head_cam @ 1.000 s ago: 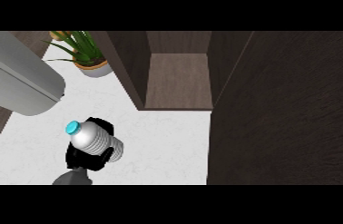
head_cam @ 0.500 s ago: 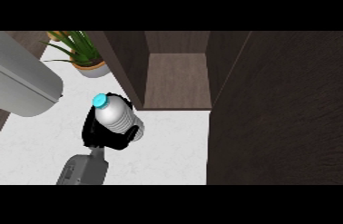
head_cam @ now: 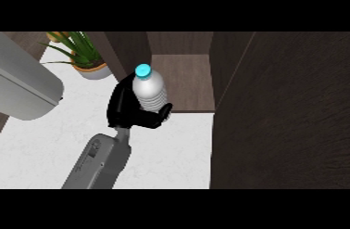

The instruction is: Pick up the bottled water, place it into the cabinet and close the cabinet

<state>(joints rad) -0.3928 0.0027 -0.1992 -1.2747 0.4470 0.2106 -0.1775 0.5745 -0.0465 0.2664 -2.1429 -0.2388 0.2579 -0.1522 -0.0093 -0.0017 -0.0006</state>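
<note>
left hand (head_cam: 130, 110) — fingers wrapped around the bottled water (head_cam: 150, 89) — just before the open cabinet (head_cam: 184, 79).

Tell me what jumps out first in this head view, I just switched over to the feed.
The bottled water with its bright blue cap stands out, held upright in the left hand, whose black fingers curl round its base at the view's centre. Right behind it is the open cabinet, its dark door filling the right side. A potted plant sits at the upper left.
</note>
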